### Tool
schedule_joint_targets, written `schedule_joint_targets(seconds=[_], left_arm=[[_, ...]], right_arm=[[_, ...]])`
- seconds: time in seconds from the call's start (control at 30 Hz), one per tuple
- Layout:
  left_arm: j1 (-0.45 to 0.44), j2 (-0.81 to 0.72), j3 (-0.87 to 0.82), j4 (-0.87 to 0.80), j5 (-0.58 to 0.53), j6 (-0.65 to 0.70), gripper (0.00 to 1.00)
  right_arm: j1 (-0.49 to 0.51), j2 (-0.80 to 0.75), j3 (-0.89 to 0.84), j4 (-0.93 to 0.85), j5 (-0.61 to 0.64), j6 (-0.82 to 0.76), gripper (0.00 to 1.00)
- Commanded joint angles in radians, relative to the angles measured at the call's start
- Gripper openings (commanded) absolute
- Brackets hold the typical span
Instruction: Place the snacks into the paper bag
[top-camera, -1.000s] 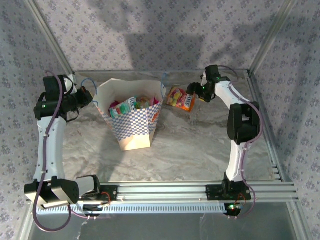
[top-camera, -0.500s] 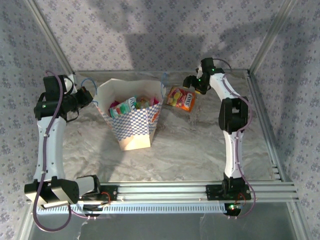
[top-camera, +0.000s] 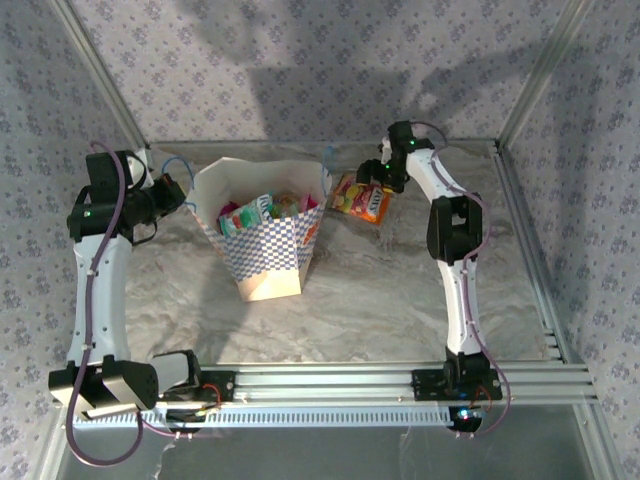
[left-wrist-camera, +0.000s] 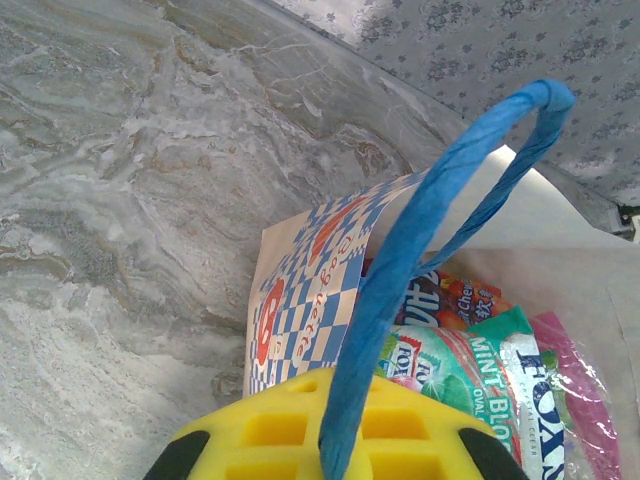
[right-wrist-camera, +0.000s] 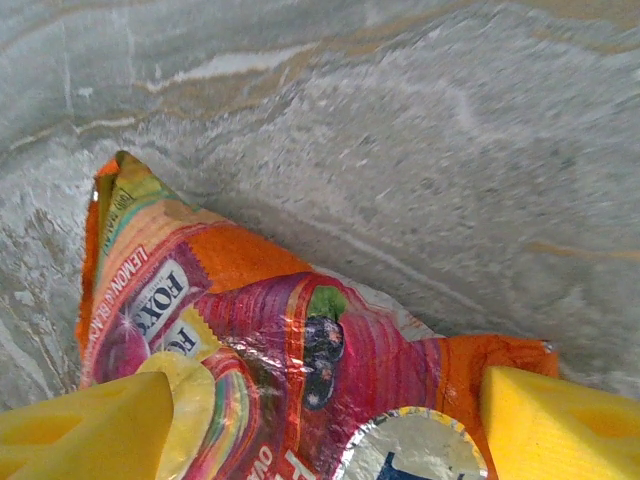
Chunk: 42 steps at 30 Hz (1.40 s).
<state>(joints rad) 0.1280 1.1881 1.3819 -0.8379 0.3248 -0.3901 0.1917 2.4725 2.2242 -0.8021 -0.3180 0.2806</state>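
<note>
In paper bag (left-wrist-camera: 300, 300), left wrist: teal-white packet (left-wrist-camera: 480, 385) | right pincer (right-wrist-camera: 320, 430) straddles orange packet (right-wrist-camera: 290, 320)

Top view: fairly dim, even light with a violet cast, and soft detail overall. Big diffuse shadows on the back wall (top-camera: 300, 70). There's a darker patch on the counter (top-camera: 380, 300) left of the paper bag (top-camera: 265, 250). Right wrist: sharp, with specular glints on the orange packet (right-wrist-camera: 300, 350); the yellow pads (right-wrist-camera: 80, 430) blur at the bottom edge. Left wrist: bright, blue handle (left-wrist-camera: 420, 230) crisp.
</note>
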Motion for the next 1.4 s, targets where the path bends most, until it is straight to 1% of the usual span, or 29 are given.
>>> schedule_joint_targets(seconds=[0.0,0.1,0.17,0.33,0.53,0.7,0.83,0.9,1.03,1.17,1.27,1.37], left_arm=[[-0.002,-0.026,0.013,-0.018,0.008,0.003,0.0],[-0.002,-0.032,0.015,-0.025,0.008,0.004,0.0],[-0.003,-0.035,0.017,-0.03,0.008,0.005,0.0],[-0.003,-0.047,0.01,-0.026,0.008,0.0,0.0],[-0.004,-0.054,0.003,-0.022,0.017,-0.003,0.0],[-0.005,-0.066,-0.008,-0.021,0.015,0.0,0.0],[-0.004,-0.077,-0.021,-0.018,0.014,0.005,0.0],[-0.003,-0.078,-0.022,-0.02,0.011,0.009,0.0],[-0.002,-0.078,-0.021,-0.018,0.018,0.014,0.0],[-0.002,-0.084,-0.031,-0.014,0.018,0.017,0.0],[-0.003,-0.088,-0.039,-0.015,0.018,0.017,0.0],[-0.003,-0.091,-0.044,-0.015,0.016,0.02,0.0]], right_arm=[[0.007,0.016,0.031,-0.06,0.015,-0.041,0.82],[0.011,0.007,0.019,-0.088,0.003,-0.068,0.81],[0.017,-0.024,-0.027,-0.094,-0.004,-0.084,0.8],[0.044,-0.139,-0.233,-0.037,0.019,-0.108,0.8],[0.071,-0.254,-0.421,-0.018,0.105,-0.123,0.8],[0.091,-0.367,-0.584,0.024,0.097,-0.079,0.79],[0.102,-0.49,-0.767,0.11,0.096,-0.001,0.79],[0.103,-0.527,-0.818,0.126,0.095,0.025,0.79],[0.113,-0.591,-0.856,0.127,0.134,0.035,0.79],[0.107,-0.63,-0.829,0.128,0.178,0.033,0.79],[0.092,-0.628,-0.802,0.135,0.188,0.037,0.82],[0.079,-0.591,-0.778,0.138,0.182,0.037,0.83]])
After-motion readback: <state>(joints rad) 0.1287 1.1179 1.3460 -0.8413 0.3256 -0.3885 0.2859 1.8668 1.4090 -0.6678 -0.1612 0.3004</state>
